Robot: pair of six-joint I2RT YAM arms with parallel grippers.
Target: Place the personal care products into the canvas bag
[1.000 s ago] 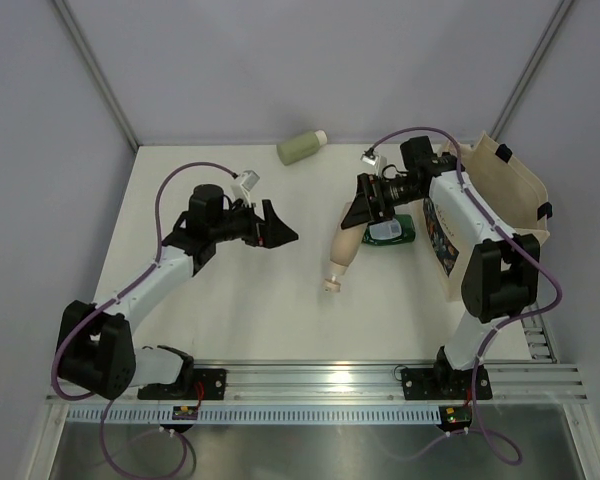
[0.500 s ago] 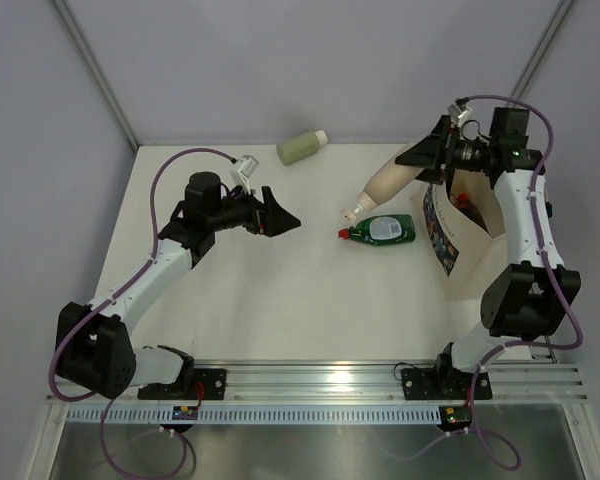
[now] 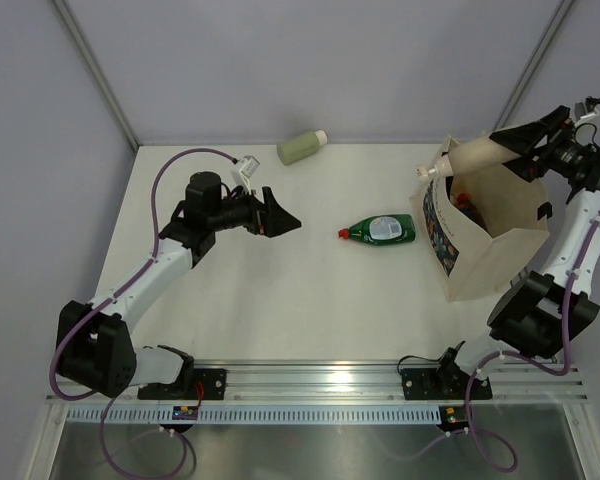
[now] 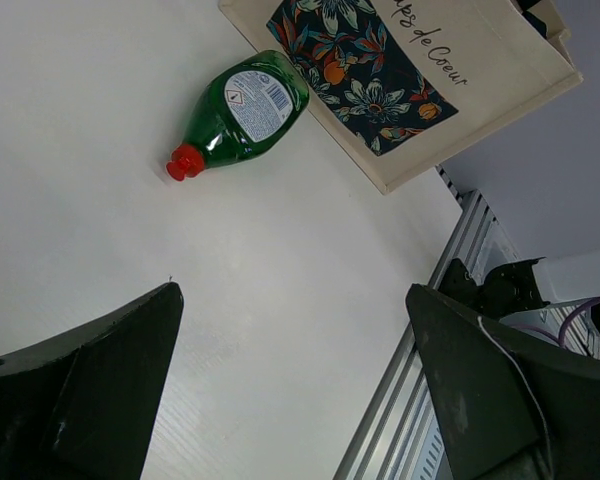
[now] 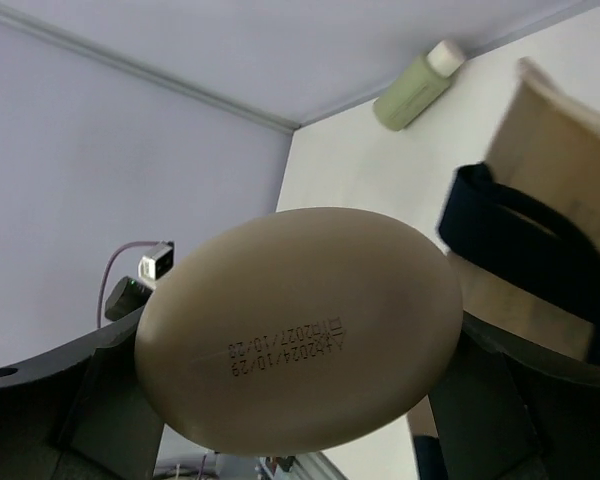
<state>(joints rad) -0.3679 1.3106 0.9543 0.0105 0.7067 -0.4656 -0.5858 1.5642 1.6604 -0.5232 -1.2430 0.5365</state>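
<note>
My right gripper [image 3: 515,150] is shut on the beige bottle [image 3: 470,158] and holds it level over the open canvas bag [image 3: 500,240], cap toward the left. In the right wrist view the bottle's oval base [image 5: 298,328] fills the space between the fingers. A dark red bottle [image 3: 464,203] shows inside the bag. The green bottle with a red cap [image 3: 382,230] lies on the table left of the bag; it also shows in the left wrist view [image 4: 242,108]. A sage-green cylinder [image 3: 302,147] lies at the back. My left gripper [image 3: 280,222] is open and empty, left of the green bottle.
The bag's flowered picture panel [image 4: 365,62] faces the green bottle. A dark handle tab [image 5: 525,250] hangs on the bag's rim. Grey walls close the table at the back and sides. A metal rail [image 3: 320,380] runs along the near edge.
My right gripper lifted the beige bottle from the table's middle and carried it right, over the bag's opening. The left arm moved slightly back and then held still.
</note>
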